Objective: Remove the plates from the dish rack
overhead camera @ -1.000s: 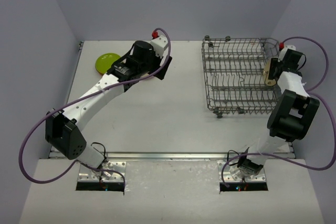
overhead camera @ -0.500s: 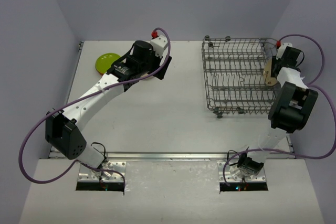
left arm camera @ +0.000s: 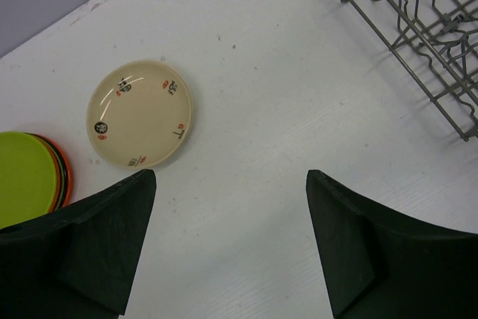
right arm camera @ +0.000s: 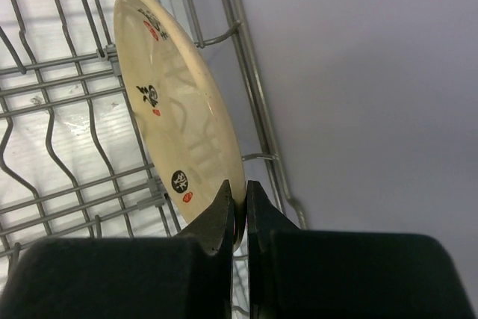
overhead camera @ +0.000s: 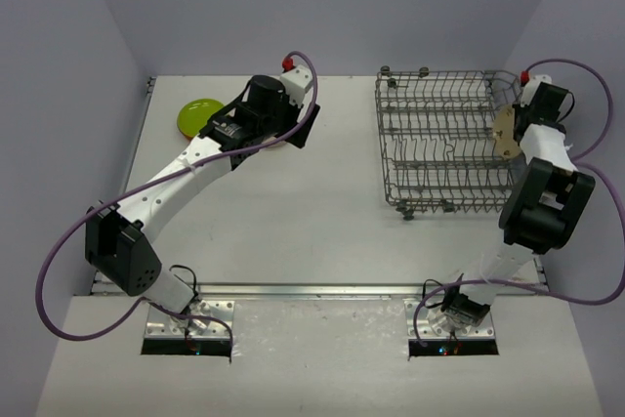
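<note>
My right gripper [right arm camera: 239, 193] is closed on the rim of a beige plate [right arm camera: 179, 117], its two fingers pinching the lower edge. The plate stands on edge and tilted, at the right-hand end of the rack [right arm camera: 46, 61], close to the side wires. I cannot tell whether it has come clear of the wires below it. From above, I see no other plate in the rack, only bare wire rows, so I judge this to be the last one to come out. My left gripper [left arm camera: 229, 181] hangs open and holds nothing, over the table [left arm camera: 261, 72] to the left of the rack. Beneath it, a second beige plate [left arm camera: 140, 113] lies flat on the table. Just beside that one, a green plate [left arm camera: 22, 177] sits on top of an orange plate [left arm camera: 66, 178], of which only the rim shows. By my reckoning most of the unloading is done. What remains is to lift this plate out and set it down with the others.
</note>
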Available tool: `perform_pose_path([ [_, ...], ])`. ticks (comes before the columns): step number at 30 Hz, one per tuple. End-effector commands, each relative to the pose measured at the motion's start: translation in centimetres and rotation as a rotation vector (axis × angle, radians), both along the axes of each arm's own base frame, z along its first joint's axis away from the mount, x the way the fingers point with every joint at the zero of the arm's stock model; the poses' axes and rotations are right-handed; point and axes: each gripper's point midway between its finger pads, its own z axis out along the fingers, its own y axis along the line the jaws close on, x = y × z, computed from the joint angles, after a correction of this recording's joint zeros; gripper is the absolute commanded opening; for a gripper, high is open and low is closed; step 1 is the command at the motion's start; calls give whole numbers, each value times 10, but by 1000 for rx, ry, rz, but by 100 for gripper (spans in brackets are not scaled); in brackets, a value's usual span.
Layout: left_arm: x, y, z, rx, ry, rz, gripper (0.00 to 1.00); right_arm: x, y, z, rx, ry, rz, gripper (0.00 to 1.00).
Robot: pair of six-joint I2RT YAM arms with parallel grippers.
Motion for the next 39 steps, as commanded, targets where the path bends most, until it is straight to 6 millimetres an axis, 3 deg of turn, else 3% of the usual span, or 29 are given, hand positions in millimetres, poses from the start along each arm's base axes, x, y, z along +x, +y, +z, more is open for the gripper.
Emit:
perform_pose_path([
  [1, 10, -3, 32, -59, -62, 18, 80, 7, 8, 74, -14, -178, 10, 0],
  [7, 14, 4, 38, -78, -60, 48, 81, -4, 21, 106, -9, -255, 20, 0],
  [9, 18, 12, 41, -102, -48, 63, 82, -7, 34, 116, 27, -278, 60, 0],
  [12, 20, 16, 47, -172, -12, 27, 82, -11, 69, 135, 136, -319, 183, 0],
  [14, 15, 13, 54, -285, 48, -82, 82, -10, 123, 145, 298, -334, 410, 0],
  [16, 8, 6, 57, -358, 100, -163, 81, -21, 173, 140, 433, -283, 551, 0],
  [23, -24, -22, 47, -422, 217, -360, 80, -66, 328, 124, 594, -160, 879, 0],
  [28, -39, -36, 29, -364, 254, -414, 80, -91, 404, 116, 719, -66, 999, 0],
  [35, -55, -58, 10, -235, 241, -422, 76, -103, 452, 119, 801, -14, 1086, 0],
  [39, -51, -59, 3, -218, 247, -401, 62, -107, 460, 121, 831, -8, 1100, 0],
])
